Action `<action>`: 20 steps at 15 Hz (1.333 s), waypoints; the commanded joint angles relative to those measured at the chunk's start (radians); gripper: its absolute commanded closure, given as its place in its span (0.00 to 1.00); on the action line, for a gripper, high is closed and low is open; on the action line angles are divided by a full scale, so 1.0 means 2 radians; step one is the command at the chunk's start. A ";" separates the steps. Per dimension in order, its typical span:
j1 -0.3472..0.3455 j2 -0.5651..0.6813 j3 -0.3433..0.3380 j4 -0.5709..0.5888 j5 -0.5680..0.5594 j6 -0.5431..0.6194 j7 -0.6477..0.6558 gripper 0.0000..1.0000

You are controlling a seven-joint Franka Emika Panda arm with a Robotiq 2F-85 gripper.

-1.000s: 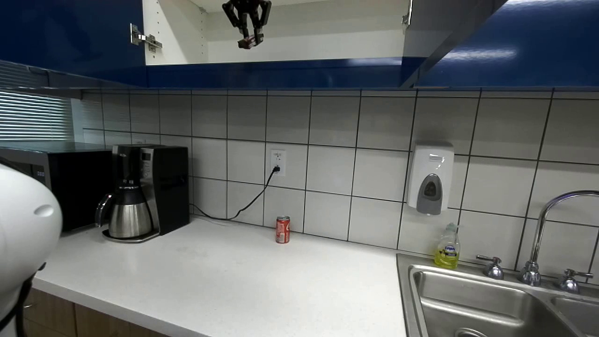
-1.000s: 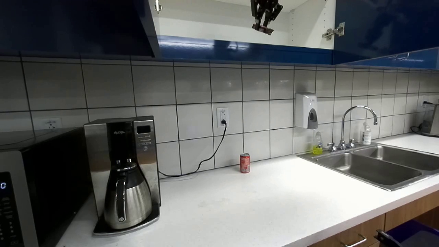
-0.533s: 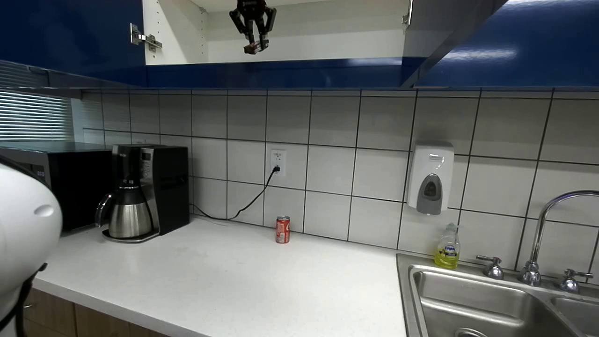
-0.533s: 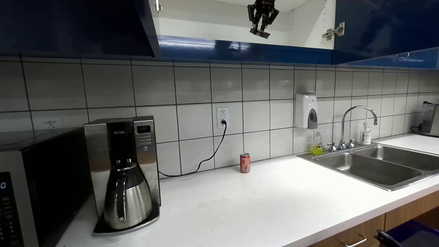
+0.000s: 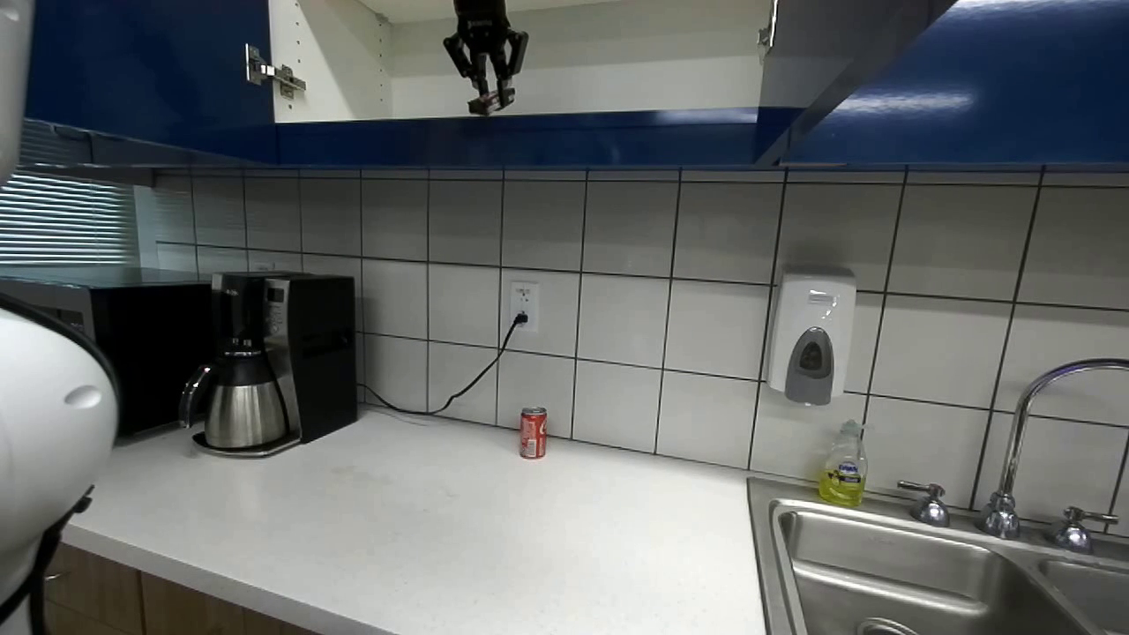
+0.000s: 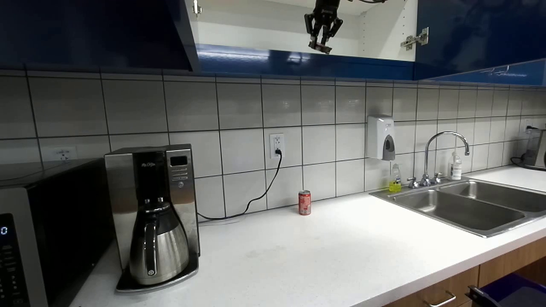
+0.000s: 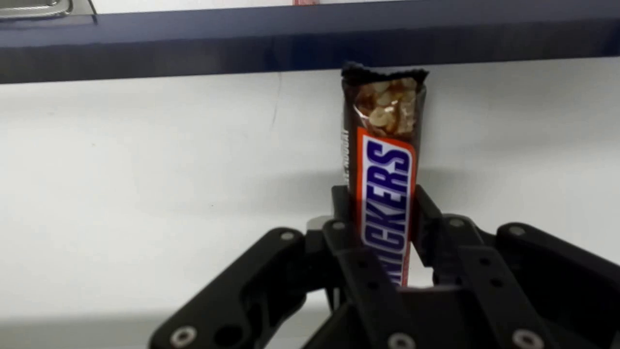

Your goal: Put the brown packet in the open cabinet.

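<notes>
Between the jaws, right of centre in the wrist view, the brown packet (image 7: 387, 174) is pinched by its long sides. It lies straight in the grip, its long axis running up the frame and across the closing direction. The near end is hidden by the jaws; the dark, jagged far end is pointed at the blue front edge (image 7: 169, 55), which crosses the upper part of that view, and a little of that edge is covered by it. Under and around the packet, the white floor (image 7: 145, 194) of the open cabinet (image 5: 617, 66) is seen. In both exterior views the packet is held, slightly tilted, near the top of the frame, right at the line of the front edge; whether the floor is touched cannot be told.

By judgement, the carrying is nearly done, with lowering and release left. The move turns on the jagged end: it could be caught on the front edge if the packet were lowered too far forward. Below, in both exterior views, a red can (image 5: 533, 432) is stood on the bench (image 5: 441, 529), with a coffee maker (image 5: 313, 353) at the left.
</notes>
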 commanded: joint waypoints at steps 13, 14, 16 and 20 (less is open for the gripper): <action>0.000 0.063 -0.009 0.089 -0.004 -0.028 0.035 0.22; 0.000 0.062 -0.010 0.088 -0.005 -0.027 0.036 0.14; -0.001 0.057 -0.012 0.083 -0.003 -0.024 0.036 0.01; -0.001 0.048 -0.016 0.077 -0.002 -0.020 0.035 0.00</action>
